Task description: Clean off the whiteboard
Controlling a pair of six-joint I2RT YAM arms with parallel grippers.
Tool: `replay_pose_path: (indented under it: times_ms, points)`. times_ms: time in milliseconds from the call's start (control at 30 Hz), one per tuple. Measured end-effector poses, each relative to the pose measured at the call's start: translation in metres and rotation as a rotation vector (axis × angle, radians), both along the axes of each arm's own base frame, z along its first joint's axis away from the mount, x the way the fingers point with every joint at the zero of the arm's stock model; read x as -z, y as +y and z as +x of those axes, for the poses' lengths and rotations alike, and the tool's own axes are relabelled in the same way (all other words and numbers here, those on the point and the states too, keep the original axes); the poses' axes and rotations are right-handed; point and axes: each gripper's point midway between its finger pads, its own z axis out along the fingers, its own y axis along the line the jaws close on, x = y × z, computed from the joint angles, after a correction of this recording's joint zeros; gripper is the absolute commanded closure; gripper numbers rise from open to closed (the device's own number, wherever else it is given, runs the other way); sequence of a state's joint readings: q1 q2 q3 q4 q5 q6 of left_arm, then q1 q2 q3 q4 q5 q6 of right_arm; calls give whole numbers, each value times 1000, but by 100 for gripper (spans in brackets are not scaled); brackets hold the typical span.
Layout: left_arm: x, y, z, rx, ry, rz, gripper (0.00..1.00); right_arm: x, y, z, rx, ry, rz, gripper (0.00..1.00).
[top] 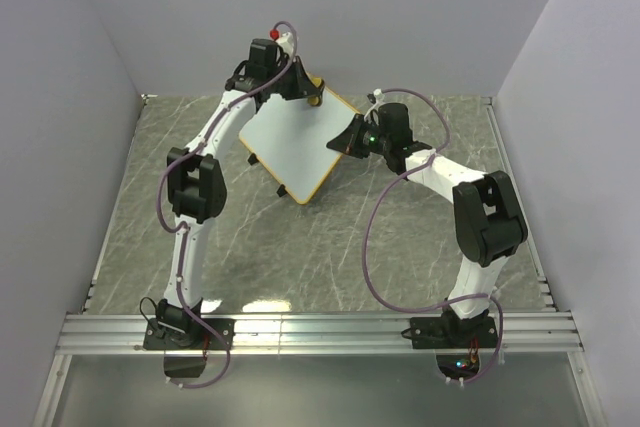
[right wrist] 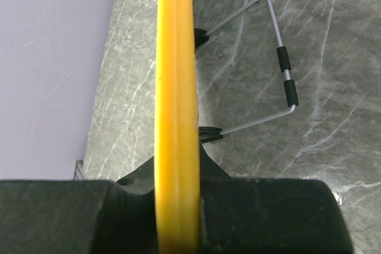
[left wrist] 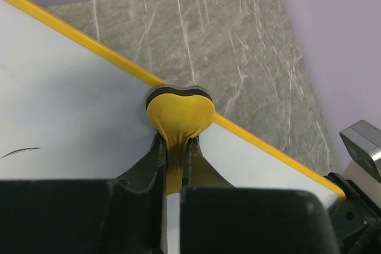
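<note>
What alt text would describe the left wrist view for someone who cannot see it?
The left tool pinches a yellow, dark-backed eraser at the yellow-framed edge of the whiteboard. The white surface fills the left, with one faint black mark; a grey marbled table lies beyond.

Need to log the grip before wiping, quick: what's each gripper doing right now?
Left gripper: closed, holding the eraser.
Right gripper: closed, holding the whiteboard by its yellow edge.

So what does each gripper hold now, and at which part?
Left gripper: the yellow heart-shaped eraser, pinched at its narrow tip. Right gripper: the yellow-framed whiteboard, clamped on its frame edge.
</note>
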State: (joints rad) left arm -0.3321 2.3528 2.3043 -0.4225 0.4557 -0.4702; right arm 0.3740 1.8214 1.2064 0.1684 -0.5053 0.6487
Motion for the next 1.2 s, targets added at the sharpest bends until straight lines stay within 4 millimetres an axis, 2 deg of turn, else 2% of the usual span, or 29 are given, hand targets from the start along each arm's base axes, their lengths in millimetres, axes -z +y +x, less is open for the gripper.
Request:
replay_pose_path:
  times_ms: [100, 233, 333, 433, 533, 600, 733, 1000, 1100, 1200]
  points:
    - [2, 4, 4, -19, 18, -13, 100, 0, 0, 0, -2, -4, -1, 100]
    - [8, 23, 23, -89, 25, -29, 100, 0, 0, 0, -1, -2, -1, 100]
    - [18, 50, 44, -178, 30, -22, 100, 0, 0, 0, -2, -3, -1, 100]
    - [39, 86, 66, -290, 50, -3, 100, 1, 0, 0, -2, -2, 0, 100]
    - [55, 114, 77, -367, 67, 21, 100, 0, 1, 0, -2, -2, 2, 100]
    - [63, 122, 79, -395, 75, 37, 100, 0, 1, 0, -2, -2, 3, 100]
    - [68, 126, 78, -417, 60, 56, 100, -2, 3, 1, -1, 5, 8, 100]
    - [73, 133, 65, -422, 63, 104, 100, -2, 5, 4, -14, 0, 2, 100]
    - [71, 126, 61, -399, 52, 120, 100, -2, 6, 6, -17, -3, 2, 100]
    - [61, 111, 58, -364, 36, 117, 100, -2, 6, 7, -16, 0, 4, 100]
